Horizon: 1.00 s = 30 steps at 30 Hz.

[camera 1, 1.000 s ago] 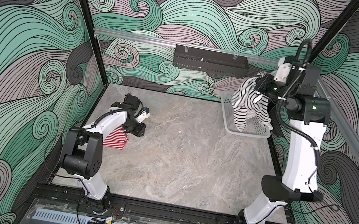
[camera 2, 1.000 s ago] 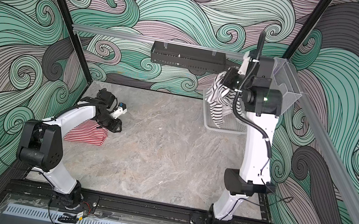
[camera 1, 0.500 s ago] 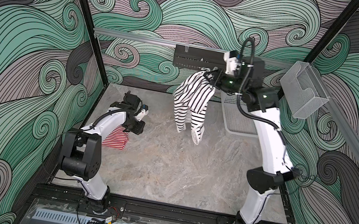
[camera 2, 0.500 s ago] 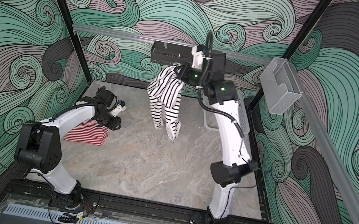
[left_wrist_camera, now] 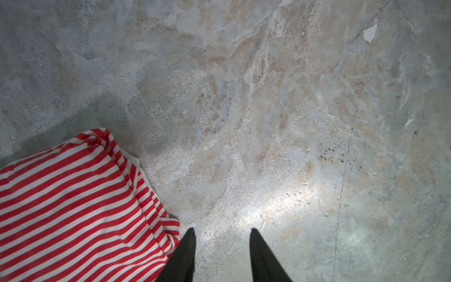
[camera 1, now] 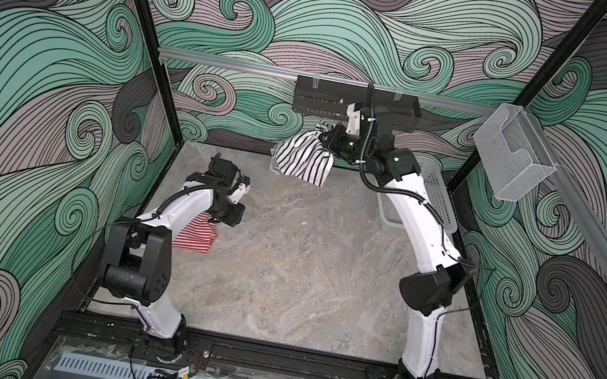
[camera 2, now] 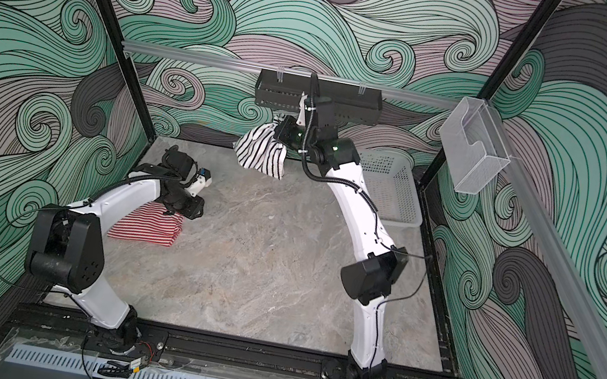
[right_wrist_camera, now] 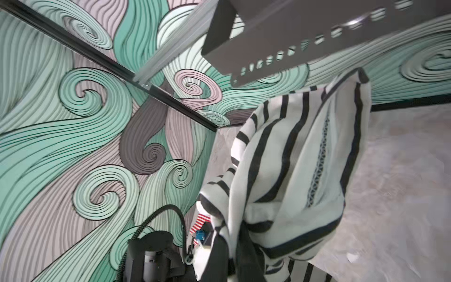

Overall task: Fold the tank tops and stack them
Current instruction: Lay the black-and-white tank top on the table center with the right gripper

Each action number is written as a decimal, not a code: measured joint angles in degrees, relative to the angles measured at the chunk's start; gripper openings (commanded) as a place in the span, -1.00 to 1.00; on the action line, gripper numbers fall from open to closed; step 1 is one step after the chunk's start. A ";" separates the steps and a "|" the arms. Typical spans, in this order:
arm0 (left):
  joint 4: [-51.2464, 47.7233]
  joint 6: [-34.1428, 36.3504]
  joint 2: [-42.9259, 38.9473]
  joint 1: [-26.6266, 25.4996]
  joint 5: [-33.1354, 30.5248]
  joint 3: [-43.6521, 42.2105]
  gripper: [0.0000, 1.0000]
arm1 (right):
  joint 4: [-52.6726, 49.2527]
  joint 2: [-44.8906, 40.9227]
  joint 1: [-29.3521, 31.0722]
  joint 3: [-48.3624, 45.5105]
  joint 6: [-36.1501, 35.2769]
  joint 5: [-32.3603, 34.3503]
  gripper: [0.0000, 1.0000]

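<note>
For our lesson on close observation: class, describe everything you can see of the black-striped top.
The black-striped top is soft white cloth with thin black stripes and dark trim along an edge. The right wrist view also shows a narrow openwork strip. It is unfolded and bunched. It hangs in the air above the far end of the table and seems clear of it. The right claw, shut, pinches its upper end. Nothing else appears to touch it.

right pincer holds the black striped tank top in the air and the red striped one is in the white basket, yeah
Not quite: the red-striped tank top lies on the table, not in the white basket, as both top views show. The right pincer does hold the black-striped tank top aloft.
</note>
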 measured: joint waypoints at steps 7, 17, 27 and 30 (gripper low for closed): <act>-1.49 1.29 5.88 -1.36 4.61 2.71 -0.20 | -4.68 -5.14 1.99 -23.15 -0.87 10.80 -1.00; -7.91 6.29 13.90 -10.95 9.94 8.17 -0.14 | -8.57 -5.90 3.48 -56.70 -0.39 14.88 -0.87; -11.69 7.08 21.14 -18.16 17.11 10.97 0.15 | -6.88 -7.82 5.31 -60.00 -0.63 15.47 0.39; -12.11 6.27 22.47 -18.88 18.75 12.90 0.18 | -6.80 -11.08 5.31 -62.60 -0.59 15.47 0.42</act>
